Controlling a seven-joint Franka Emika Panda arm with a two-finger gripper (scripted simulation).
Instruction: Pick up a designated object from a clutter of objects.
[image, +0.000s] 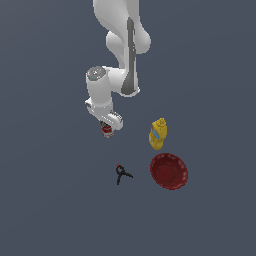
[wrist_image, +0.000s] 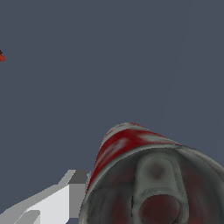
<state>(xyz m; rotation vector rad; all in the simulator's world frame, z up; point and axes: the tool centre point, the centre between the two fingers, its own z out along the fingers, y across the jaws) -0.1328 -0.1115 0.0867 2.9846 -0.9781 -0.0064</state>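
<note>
only up close, can grey top; bottle, bowl outside.

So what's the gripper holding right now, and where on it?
The red-and-white can sits at the gripper, one finger beside its labelled side; a closed grip can't be confirmed.

My can is red streaked with white, its top grey. I see a yellow bottle, a dark red bowl, a black clamp tipped red.
</note>
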